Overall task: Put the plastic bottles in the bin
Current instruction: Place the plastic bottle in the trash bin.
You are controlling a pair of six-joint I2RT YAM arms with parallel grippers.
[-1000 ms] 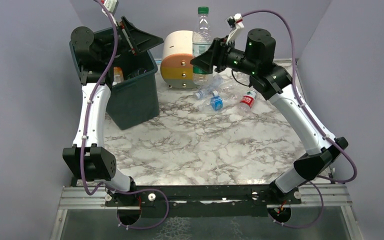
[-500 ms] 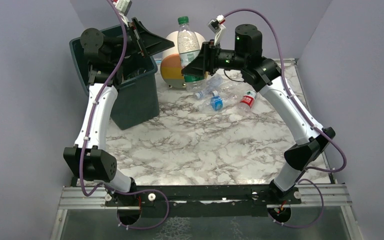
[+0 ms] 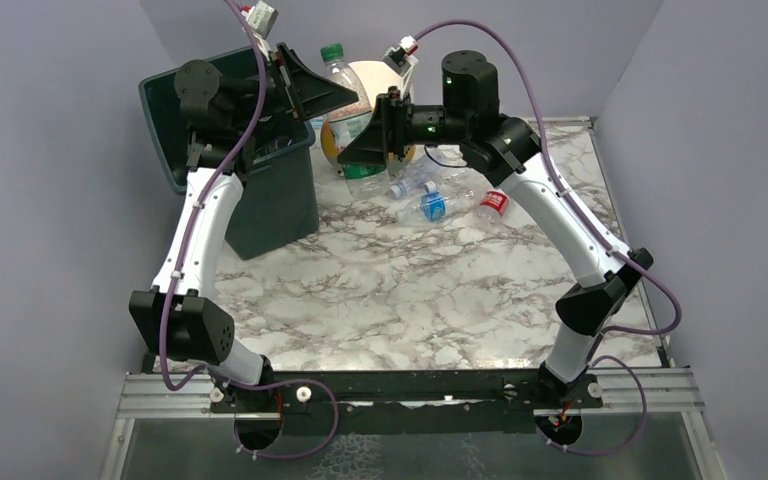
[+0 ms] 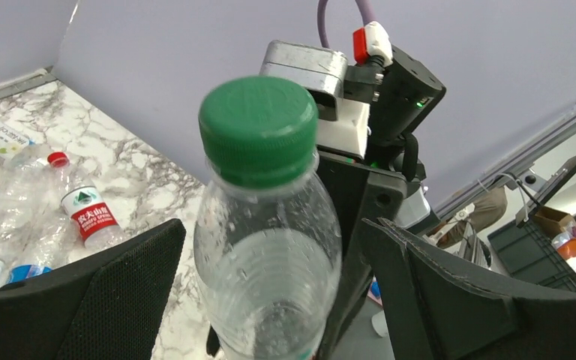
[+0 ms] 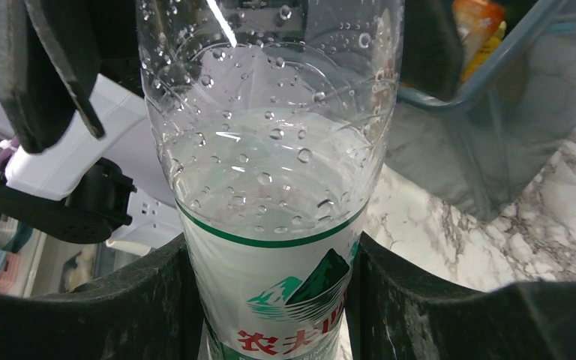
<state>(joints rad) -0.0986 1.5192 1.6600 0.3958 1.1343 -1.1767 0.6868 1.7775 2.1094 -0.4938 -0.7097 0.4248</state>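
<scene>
The top camera sits high behind the arm bases (image 3: pixel 250 372), looking down and forward over the whole table (image 3: pixel 390 290). The left wrist camera faces the right arm (image 4: pixel 390 82), hard up against the bottle (image 4: pixel 259 131) cap. The right wrist camera looks along that bottle's body, equally close. All three catch the bottle.

— Where is the tall dark green-grey plastic bin (image 3: pixel 275 200) placed on the marbled white table (image 3: pixel 410 300)?

— It is found at ten o'clock, at the far left. The round cream, orange and yellow drawer unit (image 3: pixel 375 80) is set at twelve o'clock, just right of it.

— And the bottles?

— Several small clear plastic bottles (image 3: pixel 433 205) are laid on their sides at one o'clock, in front of the unit. A larger clear green-capped bottle (image 3: pixel 340 90) is held off the table beside the bin's right rim, clamped in the right gripper (image 5: pixel 274 300). Its cap is flanked by the spread fingers of the left gripper (image 4: pixel 270 225).
</scene>
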